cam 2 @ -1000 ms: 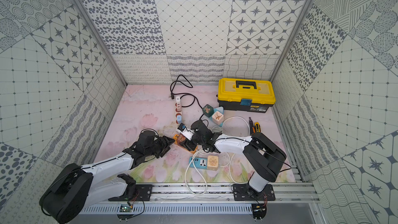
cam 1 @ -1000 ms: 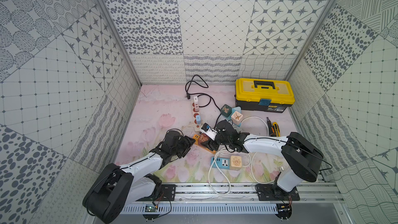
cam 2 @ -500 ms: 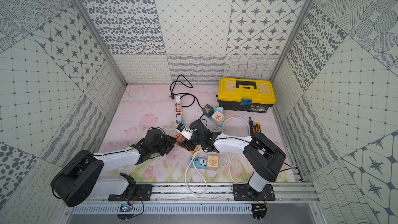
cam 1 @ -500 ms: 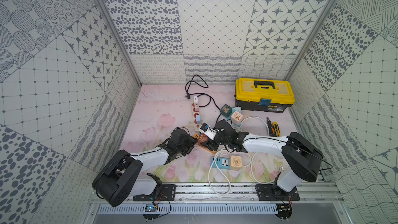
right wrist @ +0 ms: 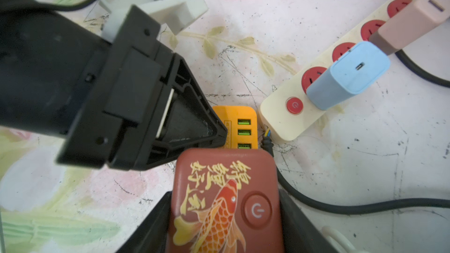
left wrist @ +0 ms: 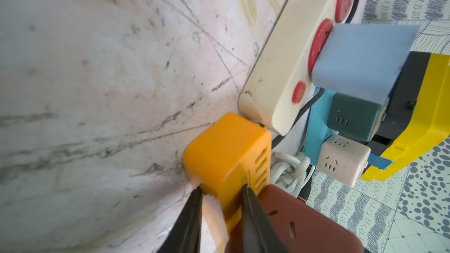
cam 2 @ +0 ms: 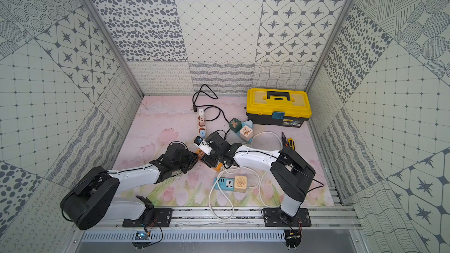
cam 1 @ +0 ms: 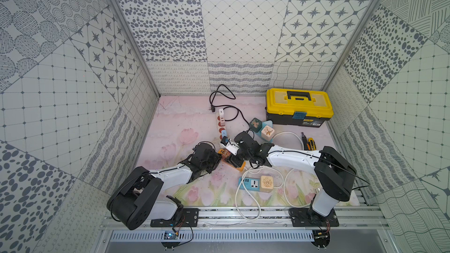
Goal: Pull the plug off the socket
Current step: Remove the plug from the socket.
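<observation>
- A red plug, a small block (right wrist: pixel 221 174) printed with a gold koi fish, sits seated in an orange socket strip with green ports on one face.
- In both top views the pair lies near the middle of the pink floral counter (cam 1: pixel 175 122), a little toward 9 o'clock.
- The end of a cream power strip (left wrist: pixel 280 69) is just beside the plug at its 12 o'clock, and a yellow toolbox (cam 1: pixel 298 104) stands well apart toward 2 o'clock.
- The left end effector (left wrist: pixel 220 188) reaches in from 7 o'clock, its two thin fingers astride the orange socket strip near one end.
- The right end effector (right wrist: pixel 225 215) comes from 4 o'clock and is clamped on the red plug.
- The plug looks like a light, rigid plastic shell with smooth, probably slippery sides.
- Its prongs likely resist through friction alone.
- The best hold seems to be on two flat opposite sides, deeper than the edge.
- A straight pull away from the socket should suit it, since an edge grip may slide off.
</observation>
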Controlling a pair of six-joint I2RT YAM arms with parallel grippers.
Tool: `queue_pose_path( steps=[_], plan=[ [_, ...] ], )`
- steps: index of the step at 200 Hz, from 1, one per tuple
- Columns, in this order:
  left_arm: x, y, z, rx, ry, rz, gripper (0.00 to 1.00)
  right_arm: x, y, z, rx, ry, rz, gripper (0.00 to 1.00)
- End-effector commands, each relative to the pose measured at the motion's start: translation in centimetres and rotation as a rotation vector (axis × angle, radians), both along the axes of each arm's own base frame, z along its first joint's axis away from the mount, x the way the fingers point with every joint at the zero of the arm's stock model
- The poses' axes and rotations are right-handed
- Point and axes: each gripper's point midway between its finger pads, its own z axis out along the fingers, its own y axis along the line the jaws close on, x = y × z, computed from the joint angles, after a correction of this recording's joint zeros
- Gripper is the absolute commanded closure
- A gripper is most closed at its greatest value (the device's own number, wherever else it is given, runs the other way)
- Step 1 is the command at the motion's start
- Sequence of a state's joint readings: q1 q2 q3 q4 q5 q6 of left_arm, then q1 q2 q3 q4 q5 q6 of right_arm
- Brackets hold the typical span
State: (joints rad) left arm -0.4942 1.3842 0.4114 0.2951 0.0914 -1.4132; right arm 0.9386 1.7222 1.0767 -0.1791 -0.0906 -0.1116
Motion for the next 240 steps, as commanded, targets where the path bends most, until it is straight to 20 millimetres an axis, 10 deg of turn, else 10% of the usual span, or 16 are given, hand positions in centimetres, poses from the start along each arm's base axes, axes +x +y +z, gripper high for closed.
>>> queue_pose_path(
  steps=[1, 31, 77, 142, 176, 240],
  plan=[
    [-4.4, 3.8, -5.6, 0.192, 0.243, 0.055, 0.70, 0.8, -0.3, 0.0, 0.059, 0.117, -0.063, 0.41],
    [-4.6, 3.9, -6.3, 0.194, 0.257, 0.059, 0.70, 1.7, -2.2, 0.4, 0.125, 0.167, -0.111, 0.44],
    [-4.5, 3.7, -6.7, 0.187, 0.267, 0.059, 0.70, -2.4, 1.5, 1.7, 0.019, -0.141, 0.075, 0.43],
    [-4.5, 3.8, -6.8, 0.190, 0.264, 0.062, 0.70, 0.9, -0.5, 4.2, 0.153, -0.053, -0.095, 0.45],
    [-4.4, 3.8, -6.7, 0.185, 0.246, 0.060, 0.70, -3.2, 1.7, 5.3, 0.174, -0.188, 0.085, 0.44],
    [-2.4, 2.1, -2.8, 0.139, 0.076, -0.049, 0.66, -1.3, 0.1, 7.0, 0.177, -0.219, -0.046, 0.44]
  ],
)
